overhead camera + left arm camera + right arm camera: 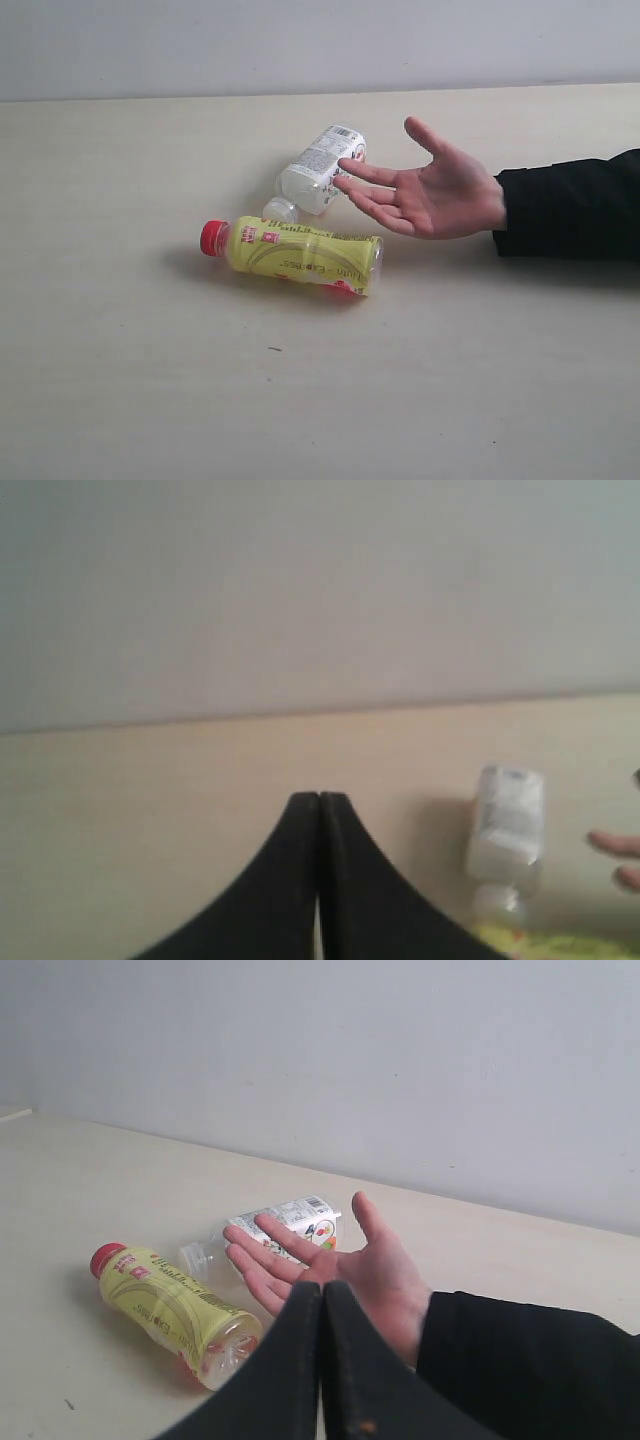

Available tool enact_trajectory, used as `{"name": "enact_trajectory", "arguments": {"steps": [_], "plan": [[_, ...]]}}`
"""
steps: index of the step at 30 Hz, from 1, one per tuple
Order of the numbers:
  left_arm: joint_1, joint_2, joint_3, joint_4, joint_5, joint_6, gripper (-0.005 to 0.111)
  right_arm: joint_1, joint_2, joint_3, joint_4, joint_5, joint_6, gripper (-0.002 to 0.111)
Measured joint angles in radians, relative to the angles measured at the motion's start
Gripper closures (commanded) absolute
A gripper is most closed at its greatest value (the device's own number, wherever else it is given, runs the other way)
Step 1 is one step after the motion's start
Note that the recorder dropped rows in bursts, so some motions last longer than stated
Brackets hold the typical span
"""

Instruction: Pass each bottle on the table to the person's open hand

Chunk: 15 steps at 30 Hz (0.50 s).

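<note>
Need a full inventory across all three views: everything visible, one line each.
yellow bottle: one, yellow with red cap, lying on its side mid-table
whitish bottle: one, whitish with white cap, lying on its side just behind the yellow one
table: one, pale beige, under everything
wall: one, grey-white, behind the table
sleeve: one, black, entering from the right
open hand: one, bare, palm up, fingertips by the whitish bottle
left end effector: one, black, shut, empty
right end effector: one, black, shut, empty
</note>
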Motion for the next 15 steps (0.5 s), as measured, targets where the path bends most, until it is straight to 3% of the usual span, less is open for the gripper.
{"name": "enact_trajectory", "arguments": {"steps": [4, 7, 12, 15], "plan": [[-0.042, 0.217, -0.213, -0.009, 0.369, 0.176, 0.107, 0.000, 0.000, 0.000, 0.000, 0.000, 0.000, 0.108], [-0.082, 0.318, -0.302, -0.061, 0.538, 0.261, 0.107, 0.000, 0.000, 0.000, 0.000, 0.000, 0.000, 0.108], [-0.148, 0.461, -0.425, -0.203, 0.710, 0.353, 0.107, 0.000, 0.000, 0.000, 0.000, 0.000, 0.000, 0.108], [-0.251, 0.564, -0.483, -0.273, 0.764, 0.528, 0.107, 0.000, 0.000, 0.000, 0.000, -0.002, 0.000, 0.108]]}}
